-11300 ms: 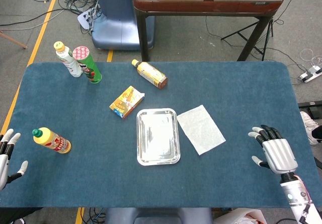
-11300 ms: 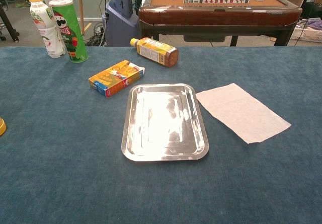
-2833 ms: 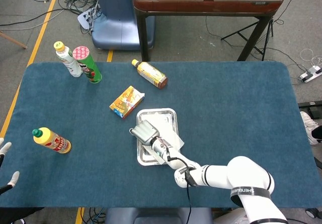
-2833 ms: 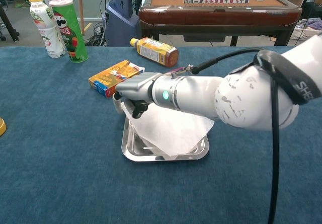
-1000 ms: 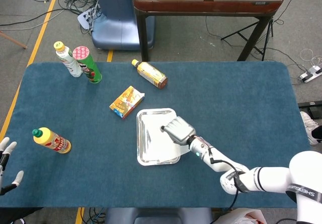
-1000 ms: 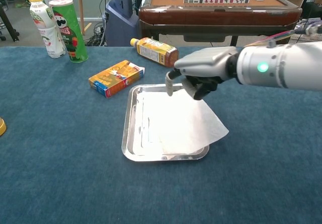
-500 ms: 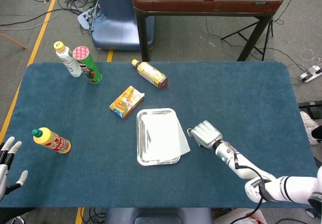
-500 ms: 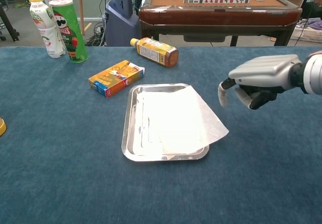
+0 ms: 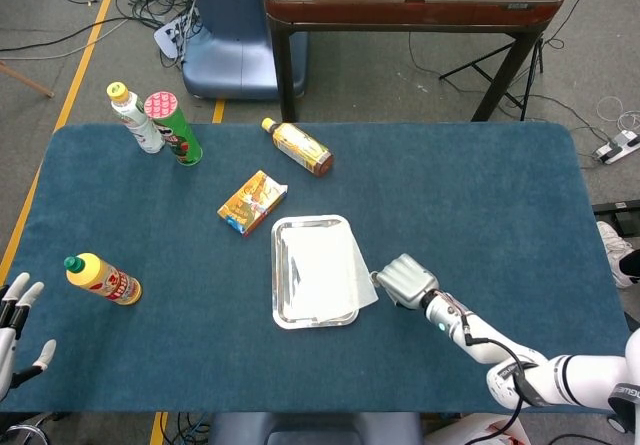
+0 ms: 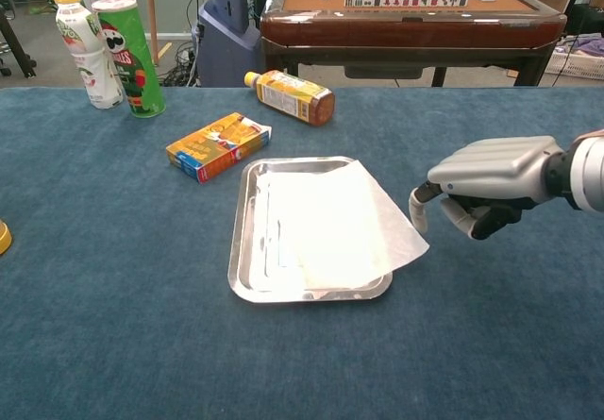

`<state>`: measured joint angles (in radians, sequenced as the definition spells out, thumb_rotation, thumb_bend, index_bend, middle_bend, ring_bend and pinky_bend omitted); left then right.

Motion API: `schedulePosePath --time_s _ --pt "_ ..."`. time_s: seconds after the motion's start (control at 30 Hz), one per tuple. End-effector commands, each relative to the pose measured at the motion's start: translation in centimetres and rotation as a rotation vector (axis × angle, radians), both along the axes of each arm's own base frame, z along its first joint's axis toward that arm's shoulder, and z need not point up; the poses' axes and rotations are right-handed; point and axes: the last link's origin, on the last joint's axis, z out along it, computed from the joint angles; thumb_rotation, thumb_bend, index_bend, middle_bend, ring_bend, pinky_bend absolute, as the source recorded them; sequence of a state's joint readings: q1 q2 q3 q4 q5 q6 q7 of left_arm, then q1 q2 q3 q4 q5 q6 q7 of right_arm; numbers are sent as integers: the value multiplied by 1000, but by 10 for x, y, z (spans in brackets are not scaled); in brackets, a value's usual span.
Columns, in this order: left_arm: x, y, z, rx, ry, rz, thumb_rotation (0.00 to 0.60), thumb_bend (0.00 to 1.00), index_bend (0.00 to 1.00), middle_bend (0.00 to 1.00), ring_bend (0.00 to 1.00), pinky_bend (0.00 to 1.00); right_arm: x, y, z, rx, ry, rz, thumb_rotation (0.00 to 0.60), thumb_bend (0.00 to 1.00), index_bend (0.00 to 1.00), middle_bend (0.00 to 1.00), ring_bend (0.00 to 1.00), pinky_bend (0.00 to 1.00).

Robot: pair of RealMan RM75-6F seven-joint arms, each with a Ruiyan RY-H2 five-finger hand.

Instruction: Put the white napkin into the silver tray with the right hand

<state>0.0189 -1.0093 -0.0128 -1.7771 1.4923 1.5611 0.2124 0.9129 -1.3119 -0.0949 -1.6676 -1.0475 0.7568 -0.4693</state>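
Because the white napkin (image 10: 326, 226) already lies in the silver tray (image 10: 243, 241), one corner spilling over the rim at 4 o'clock, the right robot hand (image 10: 481, 196) hovers just beside it at 3 o'clock, fingers curled, holding nothing; the left robot hand (image 9: 15, 327) idles spread at the bench (image 9: 480, 195) edge

head looks steeply down; chest looks slantwise down, nearer.
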Motion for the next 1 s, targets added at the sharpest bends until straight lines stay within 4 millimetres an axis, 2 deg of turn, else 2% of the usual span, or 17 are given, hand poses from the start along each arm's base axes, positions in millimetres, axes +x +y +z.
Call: schedulePosePath --time_s 0.03,1.0 --pt "0 0 0 -1 -1 1 600 293 116 31 7 0 2 1 -1 6 -5 5 600 1000 369 1000 959 1000" --pt "-4 -1 2 6 -1 7 600 293 116 31 7 0 20 4 -22 46 -30 42 600 1000 369 1000 959 1000"
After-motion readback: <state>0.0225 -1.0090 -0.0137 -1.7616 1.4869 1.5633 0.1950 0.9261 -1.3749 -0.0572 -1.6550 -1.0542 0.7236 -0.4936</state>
